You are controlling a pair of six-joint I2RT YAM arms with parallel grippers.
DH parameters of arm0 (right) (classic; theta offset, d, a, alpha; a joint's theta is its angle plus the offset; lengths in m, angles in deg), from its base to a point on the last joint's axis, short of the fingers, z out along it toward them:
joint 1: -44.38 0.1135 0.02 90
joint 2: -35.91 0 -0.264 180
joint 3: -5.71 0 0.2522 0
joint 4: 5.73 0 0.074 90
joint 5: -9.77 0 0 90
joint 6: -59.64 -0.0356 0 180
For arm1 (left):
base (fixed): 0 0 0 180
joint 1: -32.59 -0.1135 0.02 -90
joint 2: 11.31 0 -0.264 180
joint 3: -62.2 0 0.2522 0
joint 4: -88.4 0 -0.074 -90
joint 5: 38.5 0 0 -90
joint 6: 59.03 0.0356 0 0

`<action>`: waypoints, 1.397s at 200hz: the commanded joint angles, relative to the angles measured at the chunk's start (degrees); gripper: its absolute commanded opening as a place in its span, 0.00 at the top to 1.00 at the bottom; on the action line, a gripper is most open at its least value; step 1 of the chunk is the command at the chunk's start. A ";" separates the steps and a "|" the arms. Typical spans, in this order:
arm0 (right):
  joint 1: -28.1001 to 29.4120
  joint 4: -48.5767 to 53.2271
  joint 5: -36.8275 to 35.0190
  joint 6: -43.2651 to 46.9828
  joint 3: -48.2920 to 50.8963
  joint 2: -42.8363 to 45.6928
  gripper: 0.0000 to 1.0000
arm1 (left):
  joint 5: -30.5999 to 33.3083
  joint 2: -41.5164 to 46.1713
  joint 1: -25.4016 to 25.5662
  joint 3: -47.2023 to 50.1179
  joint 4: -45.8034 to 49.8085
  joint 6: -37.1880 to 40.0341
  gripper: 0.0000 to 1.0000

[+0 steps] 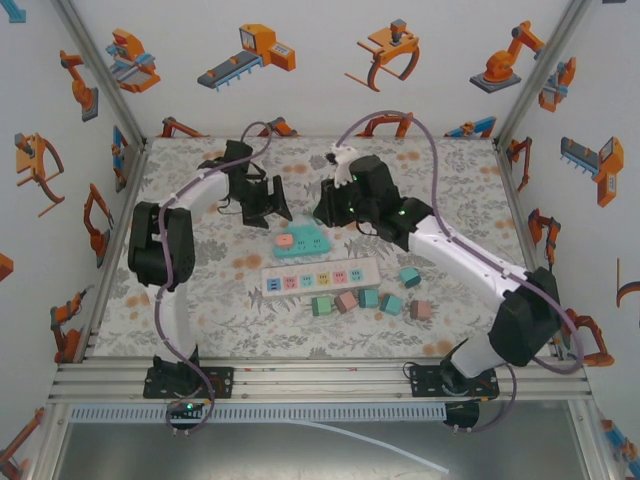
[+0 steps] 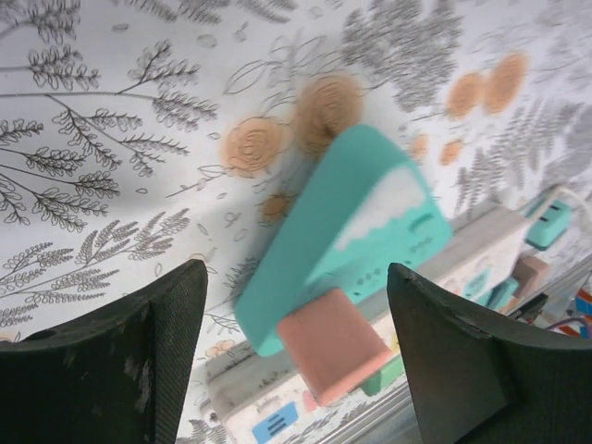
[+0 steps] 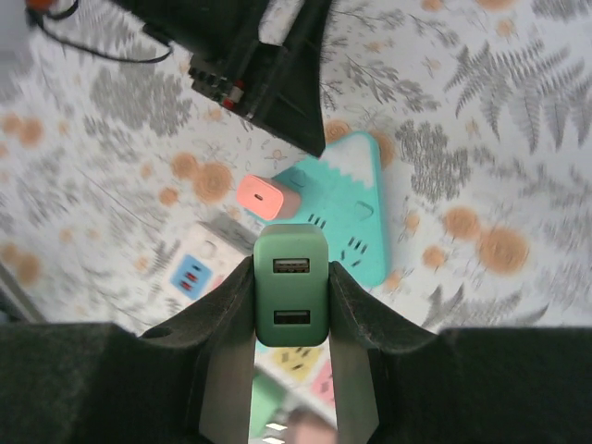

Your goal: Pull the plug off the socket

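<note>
— So, how would the pink plug (image 1: 283, 241) handle?

— Light and rigid, I'd judge. It's a small, smooth plastic block, likely held in the teal socket (image 1: 310, 241) only by the friction of its pins. It stands at the socket's 9 o'clock end, near the middle of the counter (image 1: 200, 290). The socket looks light too and lies loose, so it may lift along with the plug unless something pins it down.

— Where to take hold?

— Squarely across the plug's two flat sides, because the rounded corners could slip. Then pull straight along the pins, not sideways.

— And the tools?

— The left tool (image 2: 294, 276) is spread wide and points down, with a finger to either side of socket and plug and apart from both. In the top view it sits at about 11 o'clock from the socket, on an arm that arches up from its base at 7 o'clock. The right tool (image 3: 291, 277) is clamped on the sides of a green plug (image 3: 291, 310), held clear of the socket at about 1 o'clock. That arm stretches in long from 5 o'clock.

— Anything close by?

— A white strip (image 1: 320, 278) lies just at the socket's 6 o'clock, with a row of loose plugs (image 1: 369, 298) beyond it.
</note>
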 commanded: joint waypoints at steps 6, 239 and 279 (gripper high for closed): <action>-1.45 5.62 -6.54 -21.19 5.79 6.27 0.90 | -5.39 9.04 0.13 -1.13 -5.81 -1.15 0.26; 0.72 -7.51 2.70 -46.12 56.78 38.09 0.75 | -21.75 45.87 8.47 30.89 -5.38 41.76 0.03; 1.34 -2.00 -0.85 -46.58 57.32 40.34 0.65 | -21.48 44.53 8.49 30.57 -5.46 41.41 0.03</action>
